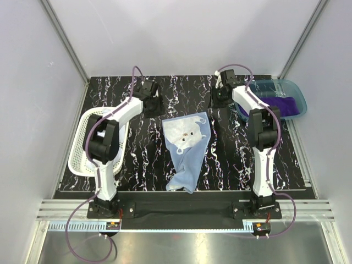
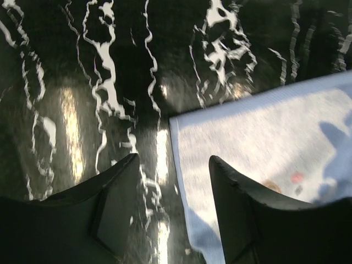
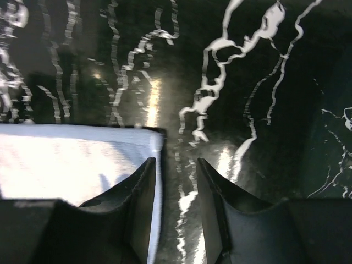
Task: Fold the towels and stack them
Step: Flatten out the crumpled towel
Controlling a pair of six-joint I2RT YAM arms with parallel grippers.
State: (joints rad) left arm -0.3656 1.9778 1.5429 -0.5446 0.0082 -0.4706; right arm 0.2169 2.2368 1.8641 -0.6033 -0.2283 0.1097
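The light blue towel with the bear face [image 1: 187,143] lies on the middle of the black marbled table, its far edge spread flat and its near end bunched. My left gripper [image 1: 154,108] is open and empty just above the towel's far left corner; the left wrist view shows the towel's edge [image 2: 264,148] between and right of the open gripper [image 2: 173,165]. My right gripper [image 1: 220,100] is open and empty just off the far right corner [image 3: 71,159], as its own view shows [image 3: 177,165]. The purple towel [image 1: 286,104] lies in the teal bin. The pale blue-white towel lies in the white basket.
A translucent teal bin [image 1: 297,91] stands at the back right. A white perforated basket [image 1: 82,144] stands at the left, under my left arm. Grey walls enclose the table on three sides.
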